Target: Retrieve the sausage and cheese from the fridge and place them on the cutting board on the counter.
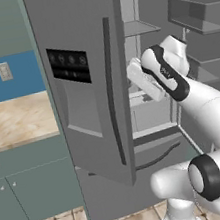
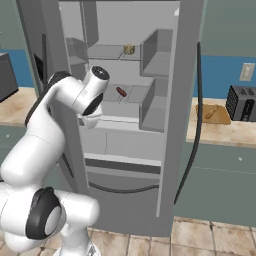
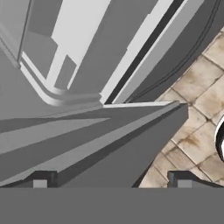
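The fridge (image 2: pixel 125 115) stands open. The sausage (image 2: pixel 121 91) lies on a middle shelf and the cheese (image 2: pixel 129 49) sits on the shelf above it. The cutting board (image 2: pixel 212 113) rests on the counter (image 2: pixel 220 131) beside the toaster (image 2: pixel 243 103). The tool (image 3: pixel 111 179) has its jaws spread wide, holding nothing, looking down along the fridge front toward the tiled floor (image 3: pixel 197 87).

Blue wall (image 1: pixel 6 86) with an outlet (image 1: pixel 4 71), tan tiled floor (image 2: pixel 215 240), possibly stone
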